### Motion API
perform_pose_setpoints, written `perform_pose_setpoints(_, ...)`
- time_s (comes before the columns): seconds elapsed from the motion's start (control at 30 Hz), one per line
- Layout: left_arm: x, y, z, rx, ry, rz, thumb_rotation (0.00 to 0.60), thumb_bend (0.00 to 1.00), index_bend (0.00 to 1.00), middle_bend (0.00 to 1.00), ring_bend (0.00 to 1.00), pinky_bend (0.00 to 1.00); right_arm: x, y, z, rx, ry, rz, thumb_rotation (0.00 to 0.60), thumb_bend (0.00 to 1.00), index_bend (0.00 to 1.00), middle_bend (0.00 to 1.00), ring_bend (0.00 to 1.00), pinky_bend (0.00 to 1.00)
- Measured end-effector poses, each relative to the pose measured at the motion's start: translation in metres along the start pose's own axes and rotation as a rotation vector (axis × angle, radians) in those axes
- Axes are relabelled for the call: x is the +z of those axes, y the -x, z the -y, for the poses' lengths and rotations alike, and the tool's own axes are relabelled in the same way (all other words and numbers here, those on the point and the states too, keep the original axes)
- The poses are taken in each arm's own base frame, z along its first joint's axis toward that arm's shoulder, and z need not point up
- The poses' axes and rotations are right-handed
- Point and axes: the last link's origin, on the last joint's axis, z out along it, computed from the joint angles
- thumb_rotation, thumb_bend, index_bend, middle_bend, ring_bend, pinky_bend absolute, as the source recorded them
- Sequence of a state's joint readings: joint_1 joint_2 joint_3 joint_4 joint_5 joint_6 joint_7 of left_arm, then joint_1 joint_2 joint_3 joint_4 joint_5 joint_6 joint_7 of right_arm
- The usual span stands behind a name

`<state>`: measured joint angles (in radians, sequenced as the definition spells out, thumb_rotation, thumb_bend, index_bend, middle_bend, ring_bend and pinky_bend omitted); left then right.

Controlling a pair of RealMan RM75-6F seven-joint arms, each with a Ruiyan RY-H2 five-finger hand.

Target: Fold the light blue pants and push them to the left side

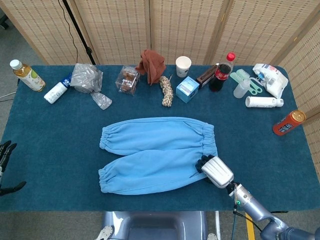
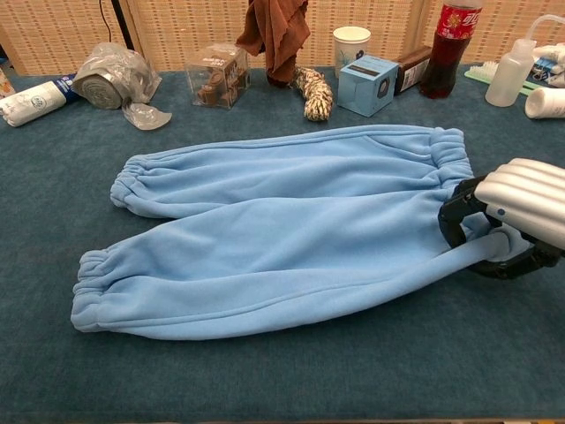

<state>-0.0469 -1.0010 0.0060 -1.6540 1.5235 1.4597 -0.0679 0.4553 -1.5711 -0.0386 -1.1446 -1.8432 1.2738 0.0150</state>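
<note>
Two legs of the light blue pants (image 1: 155, 152) lying flat mid-table in head view, right hand (image 1: 215, 170) curling onto the waistband corner, left hand (image 1: 6, 152) hanging spread off the table edge. Chest view: right hand (image 2: 516, 216) gripping waistband; bottle (image 2: 446, 40), box (image 2: 375, 84), rope (image 2: 313, 93) sitting behind

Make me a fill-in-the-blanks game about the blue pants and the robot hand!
1. The right hand grips the pants at the ____ end.
2. The pants lie on a dark ____ table.
3. The paper cup standing behind the pants is ____ in colour.
4. The left hand holds ____.

Missing words: waistband; blue; white; nothing
</note>
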Motion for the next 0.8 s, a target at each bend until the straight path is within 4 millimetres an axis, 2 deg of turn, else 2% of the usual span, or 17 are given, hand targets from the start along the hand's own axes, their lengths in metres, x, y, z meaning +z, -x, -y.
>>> perform_pose_setpoints(0.23,0.009,0.016,-0.026,0.043,0.206,0.021,0.6,0.0,0.0,0.0,0.0,0.0,0.006,-0.004,-0.001,0.079,0.015,-0.013,0.6,0.46,0.6,0.57,0.44,0.59)
perform_pose_setpoints(0.57,0.03,0.066,-0.08,0.12,0.675,0.048,0.6,0.0,0.0,0.0,0.0,0.03,0.013,-0.01,-0.003,0.131,0.054,-0.011,0.6,0.51,0.62,0.58,0.45,0.6)
perform_pose_setpoints(0.8,0.039,0.084,-0.102,0.102,0.803,0.016,0.6,0.0,0.01,0.0,0.0,0.08,0.013,-0.012,-0.005,0.151,0.072,-0.005,0.6,0.51,0.62,0.58,0.45,0.6)
